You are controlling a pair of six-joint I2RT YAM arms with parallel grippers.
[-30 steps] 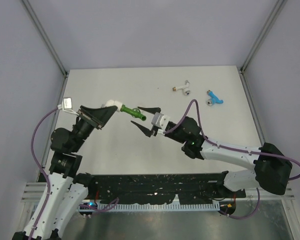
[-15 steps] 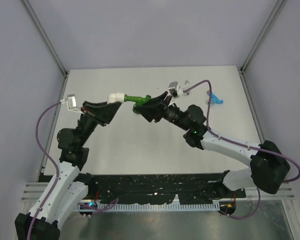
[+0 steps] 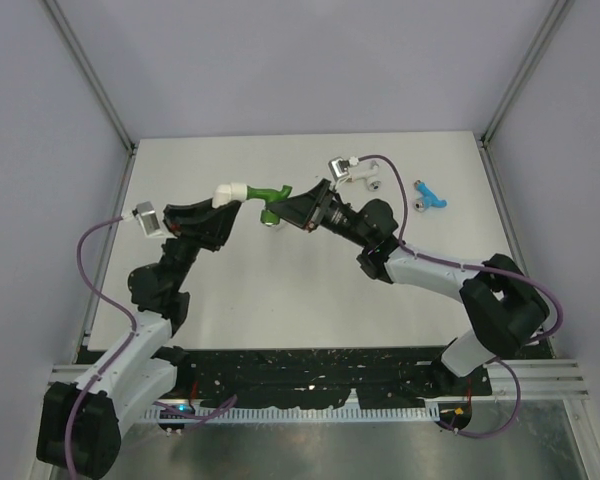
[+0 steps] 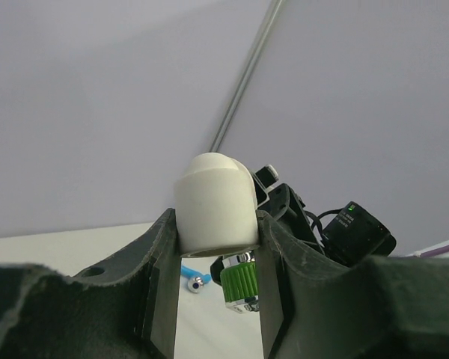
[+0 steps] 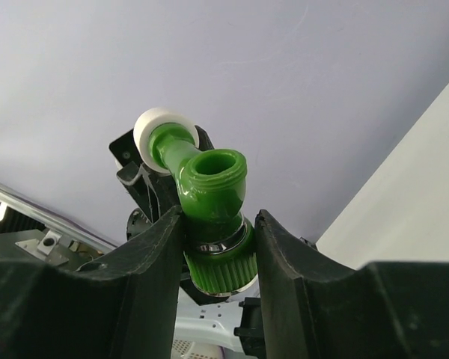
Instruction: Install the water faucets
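Two arms meet over the middle of the table (image 3: 180, 290) with the green faucet (image 3: 265, 195) bridged between them. The left gripper (image 3: 224, 200) is clamped on a stubby white fitting (image 3: 230, 191). In the left wrist view its two dark fingers (image 4: 161, 262) press flat against the fitting's sides, and the fitting's rounded end stands clear above the fingertips.

The right gripper (image 3: 286, 204) is closed on the green faucet. Its jaws pinch the ribbed green knob and the silvery ring at the base of the body, and the smooth open mouth rises free above the fingers in the right wrist view. From there the faucet's stem runs straight across into the white fitting. The two pieces touch end to end, but whether they are screwed home cannot be told.

Both parts are held up off the surface, with bare tabletop beneath the grippers and on their near side. Behind the right gripper's wrist, the white faucet (image 3: 366, 176) lies close to the table's far edge, partly crossed by the purple cable (image 3: 390, 170). The blue faucet (image 3: 432, 194) lies further out on that gripper's outer side, well apart from it and close to the table's right edge. On the left gripper's outer side, open tabletop runs to the left edge and its metal post (image 3: 90, 75).
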